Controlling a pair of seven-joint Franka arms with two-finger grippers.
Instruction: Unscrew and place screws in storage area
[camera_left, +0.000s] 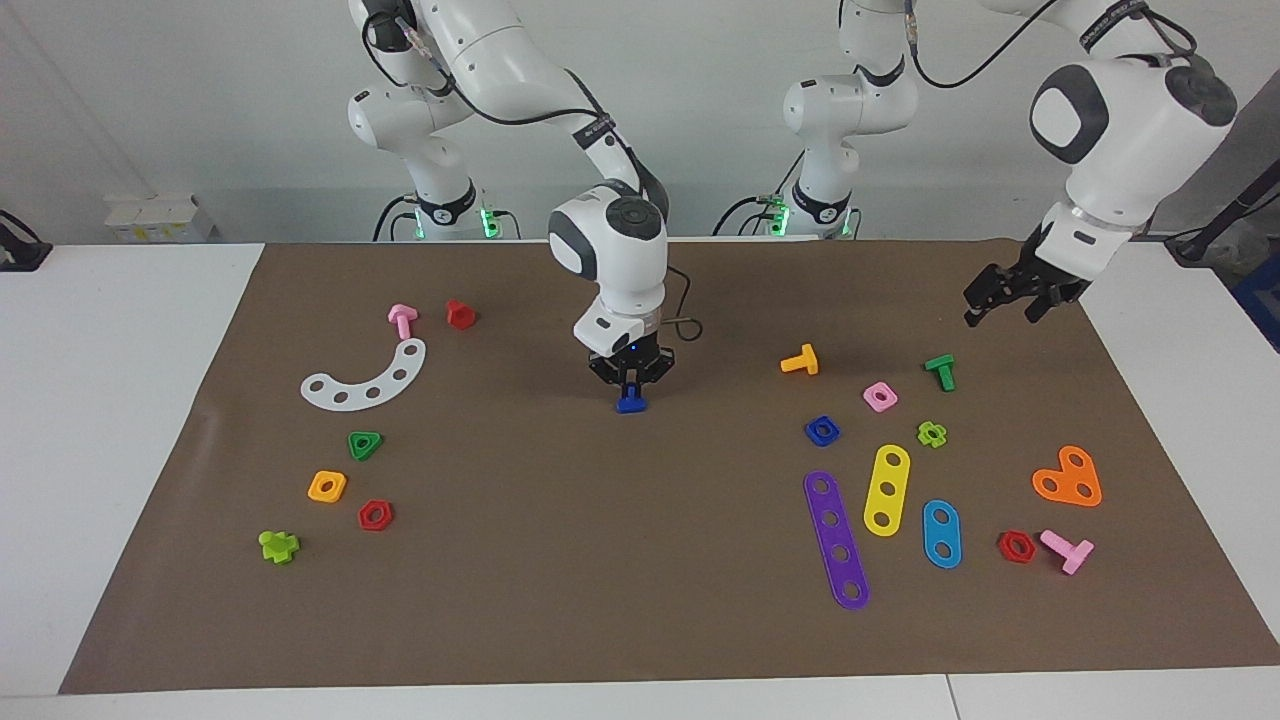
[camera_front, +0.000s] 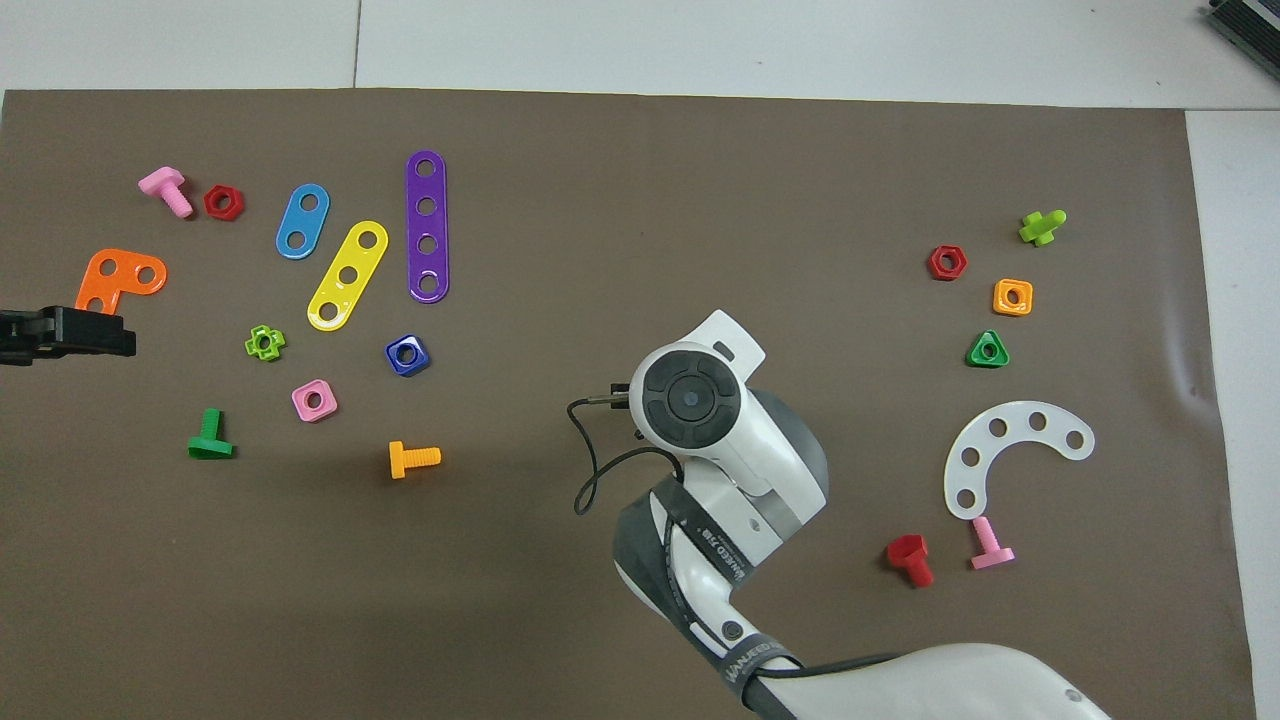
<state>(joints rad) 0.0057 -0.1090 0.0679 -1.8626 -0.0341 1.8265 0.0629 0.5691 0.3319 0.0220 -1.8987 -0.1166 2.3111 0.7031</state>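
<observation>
Two grippers: right gripper (camera_left: 630, 384) clenched on the blue screw (camera_left: 630, 403) mid-mat; left gripper (camera_left: 1012, 298) hangs released above the mat's edge. Arm-band lettering (camera_front: 745, 665) unreadable.

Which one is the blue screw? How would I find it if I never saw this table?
Look at the middle of the brown mat, where the right gripper points straight down. The blue screw is pinched in its shut fingertips, on its own, away from both piles of toy parts. The only other dark blue piece, the square nut, has a hole.
</observation>
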